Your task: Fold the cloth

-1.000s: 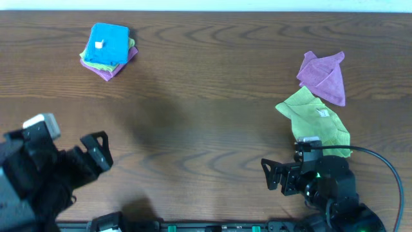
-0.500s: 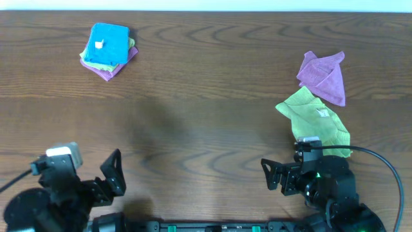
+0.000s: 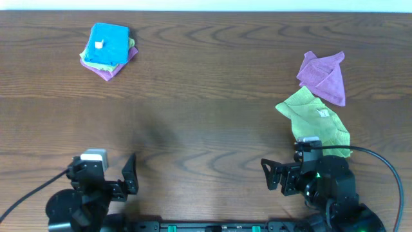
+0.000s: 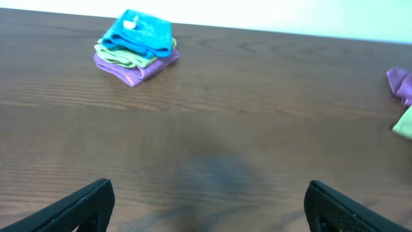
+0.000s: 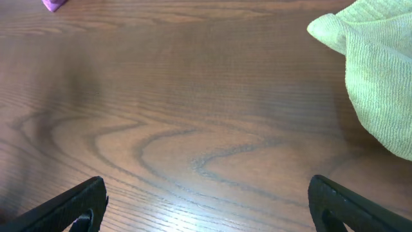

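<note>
Left wrist: left gripper point(image 4: 207, 201) spread wide, nothing held; fingertips cut off by the frame bottom. The bright sky-blue square microfibre cloth point(image 4: 143, 30) is seen far across the dark wooden table point(image 4: 270, 122), folded compactly on a folded green-and-purple stack point(image 4: 132, 61), probably set there as finished work.

Right wrist: right gripper point(image 5: 207, 201) likewise wide and empty. The loose lime-green cloth point(image 5: 380, 77) is cropped at the right edge; the blue cloth is out of frame.

Overhead: both grippers are seen low at the near edge, apparently parked clear. The blue cloth's underlying folds are hidden.
</note>
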You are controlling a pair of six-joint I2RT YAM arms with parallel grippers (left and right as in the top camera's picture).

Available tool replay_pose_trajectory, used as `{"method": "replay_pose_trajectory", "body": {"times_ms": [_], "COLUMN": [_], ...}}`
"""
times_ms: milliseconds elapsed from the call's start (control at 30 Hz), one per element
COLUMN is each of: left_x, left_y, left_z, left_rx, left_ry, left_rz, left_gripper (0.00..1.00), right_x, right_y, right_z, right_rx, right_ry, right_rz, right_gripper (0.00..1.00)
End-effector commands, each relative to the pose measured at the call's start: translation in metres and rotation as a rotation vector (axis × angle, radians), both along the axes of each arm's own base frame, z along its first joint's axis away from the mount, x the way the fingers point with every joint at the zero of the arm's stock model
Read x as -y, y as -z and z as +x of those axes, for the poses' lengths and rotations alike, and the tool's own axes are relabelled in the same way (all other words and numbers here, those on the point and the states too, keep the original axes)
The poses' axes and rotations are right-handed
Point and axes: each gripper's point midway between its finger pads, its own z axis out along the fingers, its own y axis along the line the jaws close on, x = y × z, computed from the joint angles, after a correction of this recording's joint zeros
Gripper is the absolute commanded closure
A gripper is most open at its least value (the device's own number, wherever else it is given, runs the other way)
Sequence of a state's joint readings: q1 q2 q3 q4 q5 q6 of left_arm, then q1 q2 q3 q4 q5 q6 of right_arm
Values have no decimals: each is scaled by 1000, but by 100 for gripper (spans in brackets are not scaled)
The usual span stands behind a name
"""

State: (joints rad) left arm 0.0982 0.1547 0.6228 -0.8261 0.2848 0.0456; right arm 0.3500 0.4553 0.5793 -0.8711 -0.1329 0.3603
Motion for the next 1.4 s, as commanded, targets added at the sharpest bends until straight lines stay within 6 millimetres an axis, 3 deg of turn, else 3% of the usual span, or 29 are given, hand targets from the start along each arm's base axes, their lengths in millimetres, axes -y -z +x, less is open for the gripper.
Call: {"method": "replay_pose_trajectory", "body": {"times_ms": [0,433,900,1367], "left_x": [3,3,-29,-24], "left_y": [14,72,79,96], "left_z": [0,7,8,6], "left_rx": [20,-34,-72,-121], "left_ry": [56,103,-85,-72], "left_rz": [86,172,208,167], "left_gripper": [5,5,5,5], "right_x": [3,3,3,3], "right_y": [0,0,0,0], "right_z": [1,1,1,1], "right_rx": [0,0,0,0], "right_ry": [23,22,23,23], "right_rz": [3,3,3,3], "right_gripper": [1,1,1,1]}}
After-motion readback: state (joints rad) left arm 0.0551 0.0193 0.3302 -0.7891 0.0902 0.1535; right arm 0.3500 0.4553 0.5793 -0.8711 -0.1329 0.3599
